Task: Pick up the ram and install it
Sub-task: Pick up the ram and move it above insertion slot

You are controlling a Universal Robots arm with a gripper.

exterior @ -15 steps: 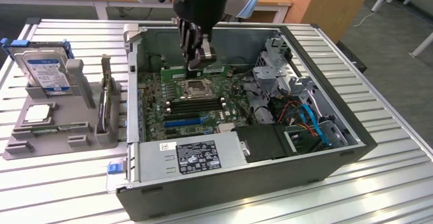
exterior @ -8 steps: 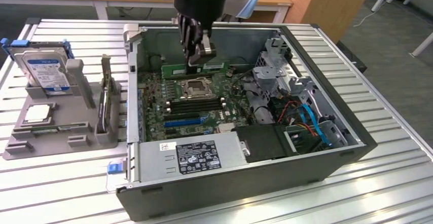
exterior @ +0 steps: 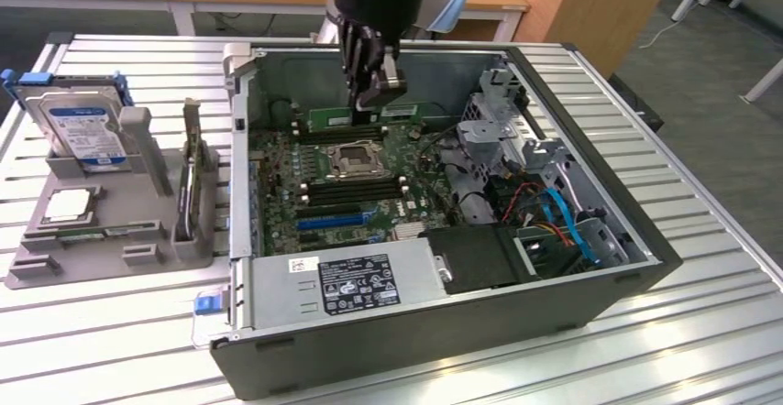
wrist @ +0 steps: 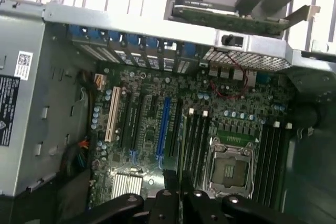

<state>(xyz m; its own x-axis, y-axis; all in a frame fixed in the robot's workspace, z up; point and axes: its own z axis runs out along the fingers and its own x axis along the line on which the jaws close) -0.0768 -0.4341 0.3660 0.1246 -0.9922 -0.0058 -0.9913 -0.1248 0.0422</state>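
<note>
We see the black end effector [exterior: 373,92] down inside the open grey metal computer case [exterior: 636,268], clenched on the long, thin green ram stick [exterior: 404,111]. The ram sits over the green motherboard [exterior: 318,199], just beyond the square silver processor socket [exterior: 356,158]; whether it touches the slots, we cannot tell. A silver hard drive [exterior: 80,125] stands by the slatted metal counter [exterior: 123,350] edge, on the exterior view's left.

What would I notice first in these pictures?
The big open grey metal computer case in the middle, with its green circuit board showing. The robot's black tool reaches down into it, gripping the long thin green ram stick. On the exterior view's left, a silver hard drive with blue-white label stands in a grey holder.
</note>
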